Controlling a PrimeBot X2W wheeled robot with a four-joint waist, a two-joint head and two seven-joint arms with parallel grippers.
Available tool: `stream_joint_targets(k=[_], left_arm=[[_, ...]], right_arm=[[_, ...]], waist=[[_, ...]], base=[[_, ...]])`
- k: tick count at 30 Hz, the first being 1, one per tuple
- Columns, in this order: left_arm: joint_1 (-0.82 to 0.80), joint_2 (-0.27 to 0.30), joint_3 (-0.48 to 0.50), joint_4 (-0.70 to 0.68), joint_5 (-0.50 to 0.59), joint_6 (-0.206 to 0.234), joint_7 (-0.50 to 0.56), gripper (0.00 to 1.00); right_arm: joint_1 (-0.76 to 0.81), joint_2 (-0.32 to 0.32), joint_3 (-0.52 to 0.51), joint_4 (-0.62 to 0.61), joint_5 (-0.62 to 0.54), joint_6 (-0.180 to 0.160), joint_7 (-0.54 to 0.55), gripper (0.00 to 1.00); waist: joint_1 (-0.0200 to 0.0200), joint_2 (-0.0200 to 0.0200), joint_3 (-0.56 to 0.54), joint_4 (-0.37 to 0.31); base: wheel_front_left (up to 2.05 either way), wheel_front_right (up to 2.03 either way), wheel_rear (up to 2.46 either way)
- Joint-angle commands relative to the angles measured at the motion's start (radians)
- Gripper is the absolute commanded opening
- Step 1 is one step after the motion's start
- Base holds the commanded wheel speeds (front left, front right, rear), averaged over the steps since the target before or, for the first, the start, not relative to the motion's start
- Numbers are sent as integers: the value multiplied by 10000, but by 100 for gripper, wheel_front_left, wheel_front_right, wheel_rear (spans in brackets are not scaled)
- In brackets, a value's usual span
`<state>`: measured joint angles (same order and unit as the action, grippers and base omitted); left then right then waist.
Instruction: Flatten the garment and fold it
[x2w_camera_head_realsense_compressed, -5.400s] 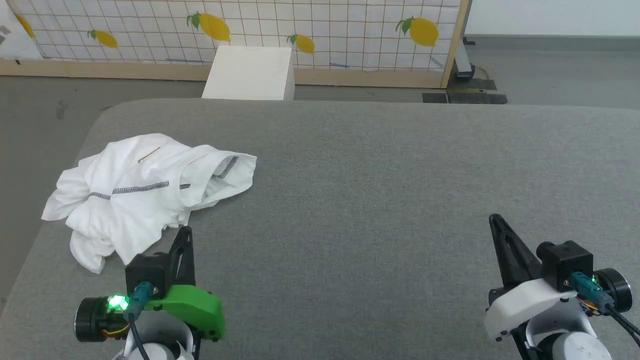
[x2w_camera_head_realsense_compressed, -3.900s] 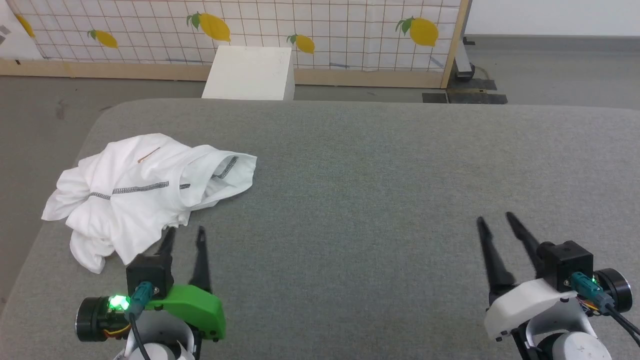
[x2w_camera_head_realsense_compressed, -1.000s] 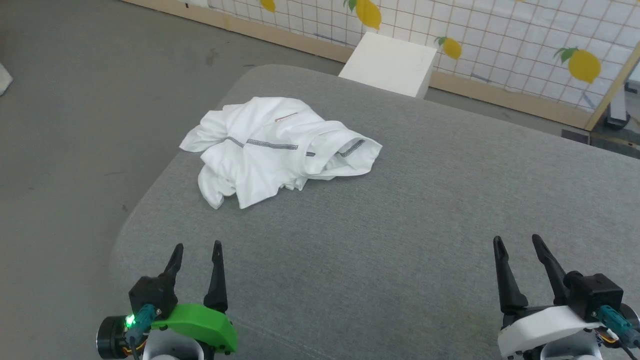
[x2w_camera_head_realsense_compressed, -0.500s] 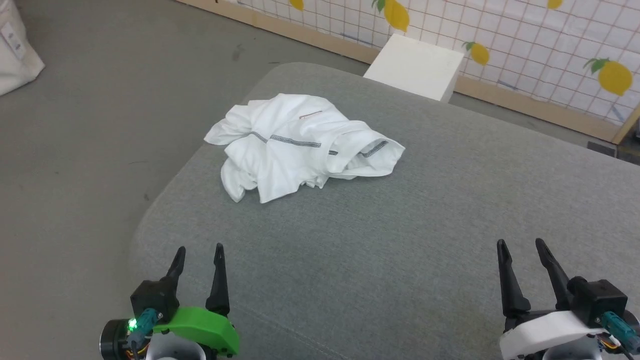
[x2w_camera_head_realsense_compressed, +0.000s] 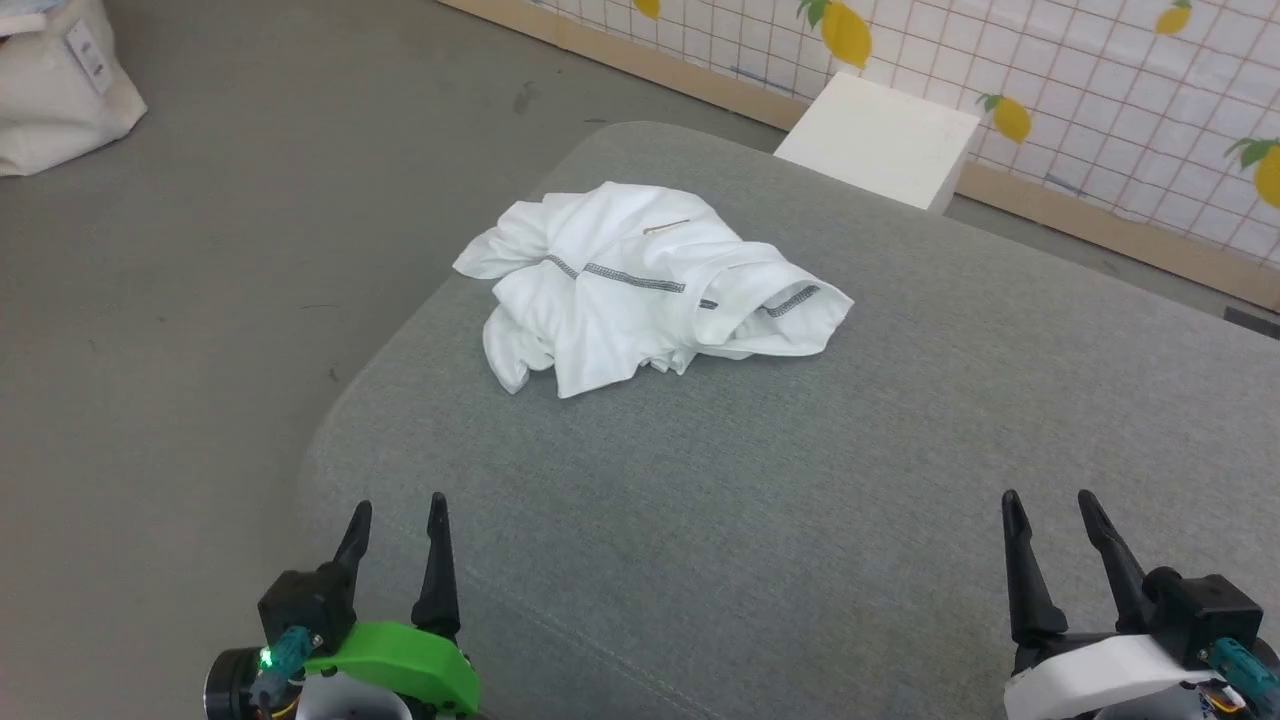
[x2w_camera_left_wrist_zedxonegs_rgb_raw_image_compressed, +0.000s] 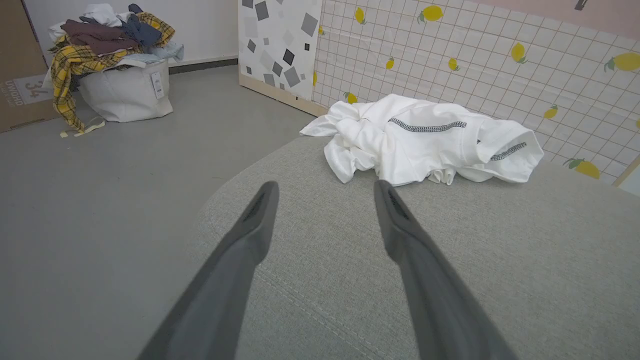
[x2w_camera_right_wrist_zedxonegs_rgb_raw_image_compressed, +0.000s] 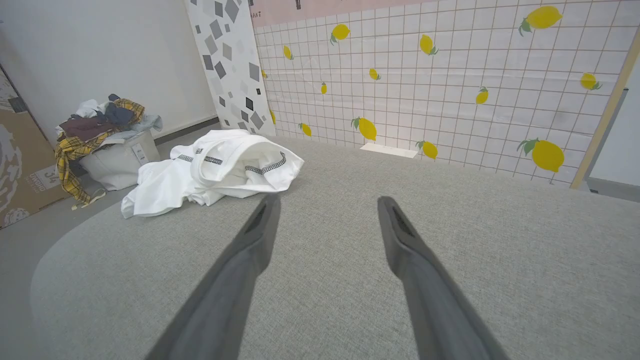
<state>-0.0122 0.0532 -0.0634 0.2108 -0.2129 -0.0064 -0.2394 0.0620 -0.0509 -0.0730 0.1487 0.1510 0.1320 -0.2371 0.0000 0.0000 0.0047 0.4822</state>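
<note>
Grippers first: left gripper (x2w_camera_head_realsense_compressed: 398, 502) and right gripper (x2w_camera_head_realsense_compressed: 1047, 495), both spread to full width, nothing held, raised well above the near part of the grey cushion (x2w_camera_head_realsense_compressed: 800, 480).

Ahead of the left gripper and a little to its right, well apart from the tips: the garment (x2w_camera_head_realsense_compressed: 640, 290), crumpled in a heap by the cushion's far corner. Farther from the right gripper, ahead and off to its left.

Probably light and limp, with no stiffness to push against, so best pinched at an edge and drawn outward. Likely holds: the stitched opening (x2w_camera_head_realsense_compressed: 800, 300) on the side nearest the right gripper, and the loose folds nearest the left gripper.

Sleeves and collar lost in the folds, not to be told apart; chest patch reduced to a thin tan line.

Beyond the heap, a white box (x2w_camera_head_realsense_compressed: 880, 140), its base hidden behind the cushion.
</note>
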Motion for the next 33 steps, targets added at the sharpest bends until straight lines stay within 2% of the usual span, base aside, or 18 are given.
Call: stream_joint_targets(k=[1,11,18,21,24,31,32,33], left_arm=[[-49,-29,-22,51,-96,53,-92,100],[-75,-29,-29,78,233,77,-224,100],[-206,-6,66,88,552,-28,-224,100],[-392,13,53,214,527,-204,-224,100],[-1209,166,-44,694,398,-563,-183,100],[-3993,534,-156,1800,-119,-1008,377,100],[-5452,669,-93,2645,-699,-1131,982,100],[-5867,687,-40,2909,-932,-1152,1251,100]], right_arm=[[126,7,-44,63,96,-13,-114,100],[128,7,-131,163,96,-13,-247,100],[93,7,-131,183,29,-13,-247,100],[54,7,-127,182,-3,-13,-247,100],[-53,7,-86,138,-126,-13,-247,100],[-334,7,-57,-11,-616,-13,-247,100],[-534,7,-96,-175,-913,-13,-169,100],[-593,7,-103,-246,-1004,-13,-120,100]], waist=[[0,0,-4,79],[0,0,37,258],[0,0,78,159],[0,0,134,97],[0,0,326,-50],[0,0,1079,-605],[0,0,1608,-942],[0,0,1763,-1045]], base=[[0,0,0],[0,0,0],[0,0,0],[0,0,0],[0,0,0],[0,0,0],[0,0,0],[0,0,0]])
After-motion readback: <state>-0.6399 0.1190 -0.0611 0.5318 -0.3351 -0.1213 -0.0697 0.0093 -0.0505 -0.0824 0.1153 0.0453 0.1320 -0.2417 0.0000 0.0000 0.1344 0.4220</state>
